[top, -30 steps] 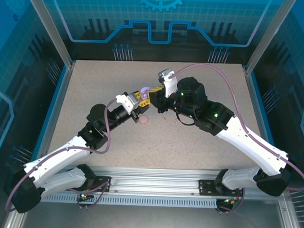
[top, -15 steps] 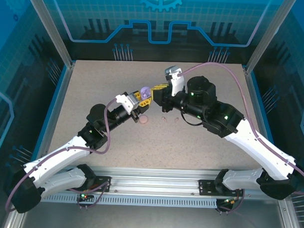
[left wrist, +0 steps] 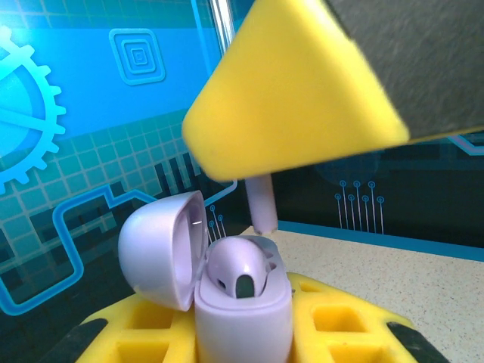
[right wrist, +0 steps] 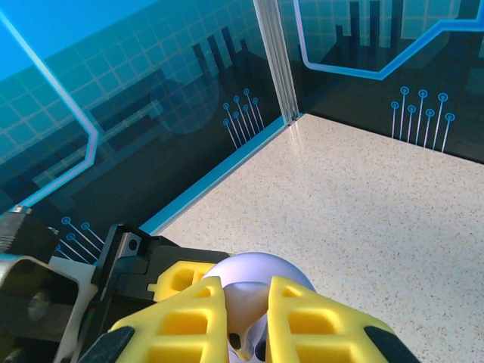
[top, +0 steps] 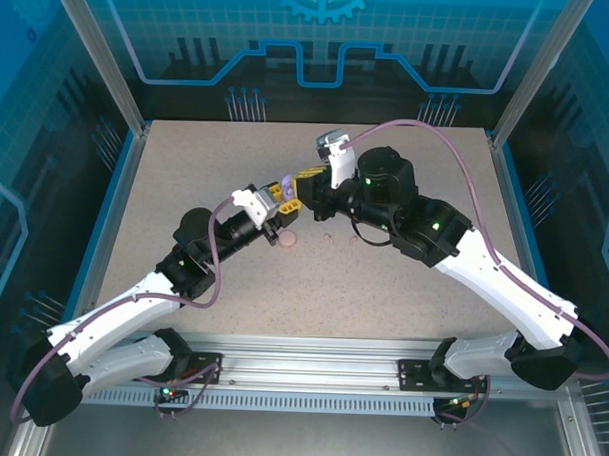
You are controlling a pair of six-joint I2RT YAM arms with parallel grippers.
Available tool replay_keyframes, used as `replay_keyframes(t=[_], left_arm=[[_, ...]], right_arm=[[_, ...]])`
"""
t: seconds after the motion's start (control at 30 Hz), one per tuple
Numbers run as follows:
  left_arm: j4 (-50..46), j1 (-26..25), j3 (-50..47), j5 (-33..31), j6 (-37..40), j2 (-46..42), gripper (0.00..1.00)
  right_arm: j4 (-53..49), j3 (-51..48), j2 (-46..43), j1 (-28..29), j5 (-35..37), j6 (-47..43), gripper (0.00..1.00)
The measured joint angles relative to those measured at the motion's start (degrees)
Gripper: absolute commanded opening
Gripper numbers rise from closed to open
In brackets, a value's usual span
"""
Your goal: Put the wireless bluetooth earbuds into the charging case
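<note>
The left hand (top: 282, 195) is clamped on the open purple case (left wrist: 242, 306) and holds it upright above the surface (top: 186, 174). Directly over the case, the right hand (right wrist: 246, 302) pinches a purple bud (left wrist: 262, 204), stem down at the rim; I cannot tell whether it touches. A second bud (left wrist: 238, 276) sits inside the case. A pink case (top: 287, 240) lies on the surface near it.

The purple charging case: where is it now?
In the top external view, the purple charging case is near the middle of the table, held in the left gripper; the right gripper, holding a purple earbud, is just above it.
</note>
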Motion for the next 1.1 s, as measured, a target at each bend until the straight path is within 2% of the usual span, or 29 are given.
replay_keyframes(t=[1.1], left_arm=[[-0.5, 0.0, 0.3, 0.2, 0.0, 0.0, 0.0]], right_arm=[[0.5, -1.7, -0.4, -2.1, -2.8, 1.3, 0.12]])
